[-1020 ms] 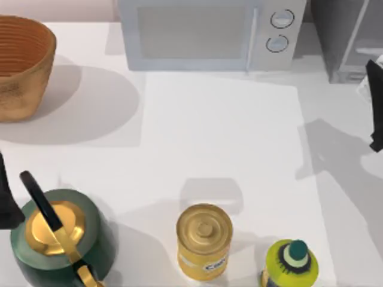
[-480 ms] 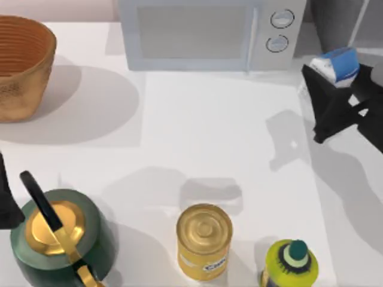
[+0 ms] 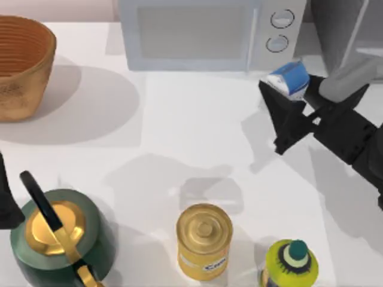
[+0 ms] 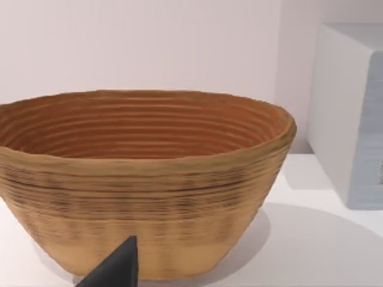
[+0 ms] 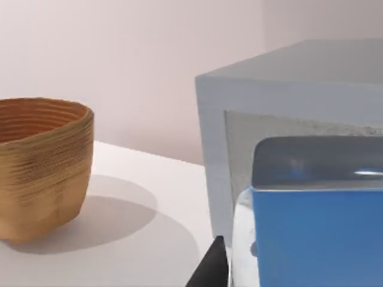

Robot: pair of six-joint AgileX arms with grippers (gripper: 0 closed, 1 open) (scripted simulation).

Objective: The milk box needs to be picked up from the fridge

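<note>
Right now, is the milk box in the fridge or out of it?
Out. The right claw holds the milk box above the table, beside the microwave, clear of the fridge.

Ribbed woven basket (image 3: 21, 66); glossy can (image 3: 204, 240)

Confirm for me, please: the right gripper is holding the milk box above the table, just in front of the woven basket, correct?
Not quite. The right gripper does hold the milk box above the table, but in front of the white microwave, near its knobs, as the top view shows. The woven basket sits far left.
</note>
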